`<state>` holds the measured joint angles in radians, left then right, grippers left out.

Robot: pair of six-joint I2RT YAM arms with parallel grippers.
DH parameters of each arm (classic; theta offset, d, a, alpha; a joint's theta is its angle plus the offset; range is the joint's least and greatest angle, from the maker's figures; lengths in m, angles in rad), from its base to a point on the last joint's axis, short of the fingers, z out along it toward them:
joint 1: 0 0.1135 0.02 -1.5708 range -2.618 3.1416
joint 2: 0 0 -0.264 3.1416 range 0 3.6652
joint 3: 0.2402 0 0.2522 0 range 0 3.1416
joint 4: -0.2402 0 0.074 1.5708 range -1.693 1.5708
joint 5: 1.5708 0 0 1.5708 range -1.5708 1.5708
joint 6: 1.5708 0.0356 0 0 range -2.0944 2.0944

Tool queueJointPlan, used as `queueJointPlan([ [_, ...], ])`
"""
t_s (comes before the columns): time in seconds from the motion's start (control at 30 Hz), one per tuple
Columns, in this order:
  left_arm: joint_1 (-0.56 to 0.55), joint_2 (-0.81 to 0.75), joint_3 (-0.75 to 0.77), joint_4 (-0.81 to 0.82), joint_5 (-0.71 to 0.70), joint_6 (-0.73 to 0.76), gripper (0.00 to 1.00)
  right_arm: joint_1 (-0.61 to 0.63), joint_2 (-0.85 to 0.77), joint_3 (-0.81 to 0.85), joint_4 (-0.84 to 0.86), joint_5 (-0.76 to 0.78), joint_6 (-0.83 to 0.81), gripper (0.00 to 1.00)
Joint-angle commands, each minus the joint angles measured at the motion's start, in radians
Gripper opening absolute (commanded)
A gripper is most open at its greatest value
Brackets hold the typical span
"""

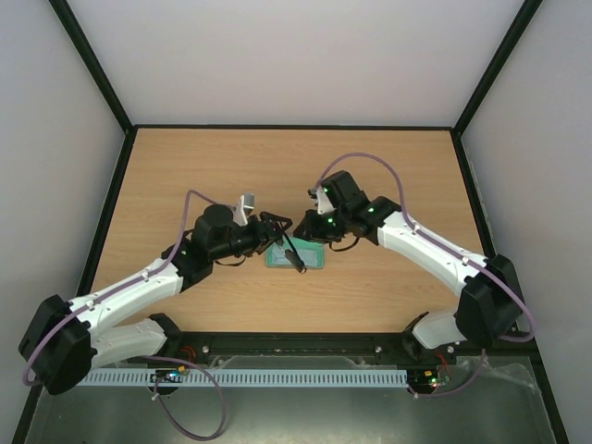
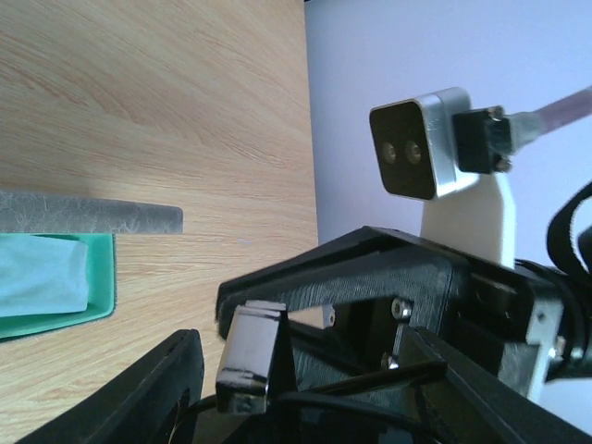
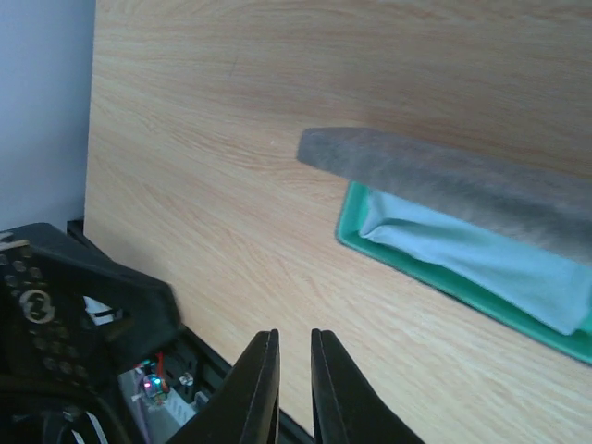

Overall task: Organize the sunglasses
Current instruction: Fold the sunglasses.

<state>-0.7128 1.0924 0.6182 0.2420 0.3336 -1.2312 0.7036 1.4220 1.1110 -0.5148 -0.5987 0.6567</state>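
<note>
The sunglasses hang just above the open case, held by my left gripper. In the left wrist view my left gripper has its fingers set apart with the sunglasses' thin black temple arm, a wire rim and a shiny metal end piece between them. The case has a grey lid raised over a teal inside, where the light blue cloth lies. My right gripper is empty, its jaws a narrow slit apart, just right of the sunglasses.
The right wrist's black body and silver camera sit close behind the left gripper's fingers. The case's lid and cloth show at the left. A black rail runs along the table's near edge.
</note>
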Motion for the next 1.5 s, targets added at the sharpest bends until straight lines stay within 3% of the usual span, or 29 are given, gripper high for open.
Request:
queueJointPlan([
  [0.0, 0.025, -0.04, -0.02, 0.075, 0.073, 0.004, 0.6, -0.072, -0.086, -0.04, 0.028, -0.048, 0.013, 0.17],
  [0.17, 0.055, -0.072, -0.03, 0.096, 0.149, 0.016, 0.6, -0.128, -0.182, -0.131, 0.136, -0.246, 0.048, 0.33],
  [0.27, 0.073, -0.09, -0.036, 0.116, 0.212, 0.019, 0.6, -0.13, -0.259, -0.223, 0.329, -0.402, 0.161, 0.44],
  [0.4, 0.092, -0.11, -0.045, 0.137, 0.291, 0.007, 0.6, -0.13, -0.357, -0.345, 0.645, -0.541, 0.386, 0.47],
  [0.47, 0.097, -0.111, -0.047, 0.15, 0.322, -0.002, 0.6, -0.129, -0.378, -0.357, 0.7, -0.581, 0.428, 0.46],
  [0.6, 0.105, -0.108, -0.053, 0.177, 0.362, -0.021, 0.6, -0.127, -0.384, -0.322, 0.669, -0.616, 0.404, 0.44],
  [0.8, 0.11, -0.078, -0.084, 0.282, 0.429, -0.078, 0.6, -0.105, -0.317, -0.231, 0.384, -0.585, 0.183, 0.43],
  [1.23, 0.113, -0.054, -0.099, 0.342, 0.468, -0.116, 0.6, -0.02, -0.267, -0.224, 0.3, -0.504, 0.11, 0.4],
  [1.47, 0.114, -0.051, -0.105, 0.343, 0.467, -0.12, 0.6, -0.003, -0.27, -0.238, 0.36, -0.505, 0.147, 0.35],
])
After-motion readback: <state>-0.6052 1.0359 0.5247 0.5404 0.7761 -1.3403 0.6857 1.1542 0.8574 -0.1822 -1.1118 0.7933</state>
